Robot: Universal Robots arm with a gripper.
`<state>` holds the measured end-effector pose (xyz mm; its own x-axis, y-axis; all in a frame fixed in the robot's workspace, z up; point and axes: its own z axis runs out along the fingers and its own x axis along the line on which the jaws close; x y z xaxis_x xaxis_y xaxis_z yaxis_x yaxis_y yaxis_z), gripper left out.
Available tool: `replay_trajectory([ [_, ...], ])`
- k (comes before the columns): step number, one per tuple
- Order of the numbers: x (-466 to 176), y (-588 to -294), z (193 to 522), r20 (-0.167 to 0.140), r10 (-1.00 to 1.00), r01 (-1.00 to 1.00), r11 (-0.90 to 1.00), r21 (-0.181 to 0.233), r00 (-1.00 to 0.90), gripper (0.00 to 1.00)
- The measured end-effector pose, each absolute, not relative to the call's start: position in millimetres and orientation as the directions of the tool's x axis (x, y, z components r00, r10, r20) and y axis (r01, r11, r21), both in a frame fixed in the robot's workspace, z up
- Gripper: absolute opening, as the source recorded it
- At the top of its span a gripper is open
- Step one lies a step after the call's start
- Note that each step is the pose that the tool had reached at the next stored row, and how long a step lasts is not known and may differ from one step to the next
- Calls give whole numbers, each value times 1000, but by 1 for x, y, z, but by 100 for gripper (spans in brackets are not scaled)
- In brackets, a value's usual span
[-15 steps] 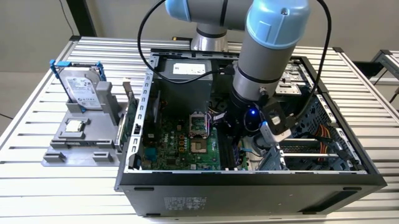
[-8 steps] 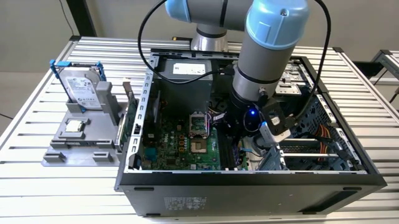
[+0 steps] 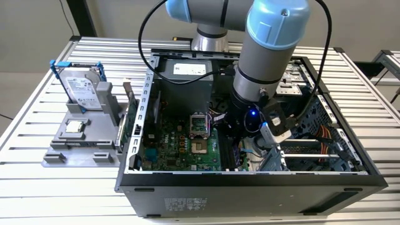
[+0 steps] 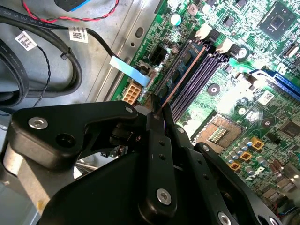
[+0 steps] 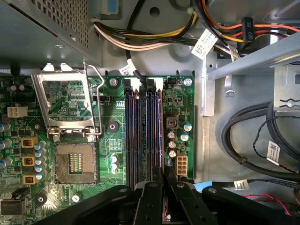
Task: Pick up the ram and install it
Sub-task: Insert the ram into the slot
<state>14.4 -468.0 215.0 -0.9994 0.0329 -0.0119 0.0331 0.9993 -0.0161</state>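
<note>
The motherboard (image 5: pixel 112 117) is bright green, dotted with silver and orange components, and its memory slots (image 5: pixel 136 136) are black with purple-tinged insides. The ram (image 4: pixel 185 70) shows as a dark green strip with a coppery-brown edge, held between the matte black fingers (image 4: pixel 157 154) of the gripper (image 5: pixel 163 187). In the exterior view the arm (image 3: pixel 269 51) is grey with light-blue caps, the hard drive (image 3: pixel 81 89) is silver in a blue frame, and the computer case (image 3: pixel 250 192) is black.
</note>
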Motion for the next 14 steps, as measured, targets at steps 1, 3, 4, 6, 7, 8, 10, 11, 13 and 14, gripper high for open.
replay_trajectory([
  [1, 14, -468, 215, -12, 33, 33, 999, -16, -999, 0],
  [3, 14, -468, 215, -12, 33, 33, 999, -16, -999, 0],
  [4, 14, -468, 215, -12, 33, 33, 999, -17, -999, 0],
  [6, 14, -468, 215, -13, 33, 33, 999, -18, -999, 0],
  [7, 14, -468, 215, -13, 33, 33, 999, -19, -999, 0],
  [8, 14, -468, 216, -14, 33, 34, 999, -19, -999, 0],
  [10, 13, -468, 216, -16, 34, 34, 999, -20, -999, 0],
  [11, 13, -468, 217, -17, 34, 34, 999, -20, -999, 0],
  [13, 11, -468, 217, -18, 35, 35, 999, -20, -999, 0],
  [14, 11, -468, 217, -18, 36, 37, 999, -20, -999, 0],
])
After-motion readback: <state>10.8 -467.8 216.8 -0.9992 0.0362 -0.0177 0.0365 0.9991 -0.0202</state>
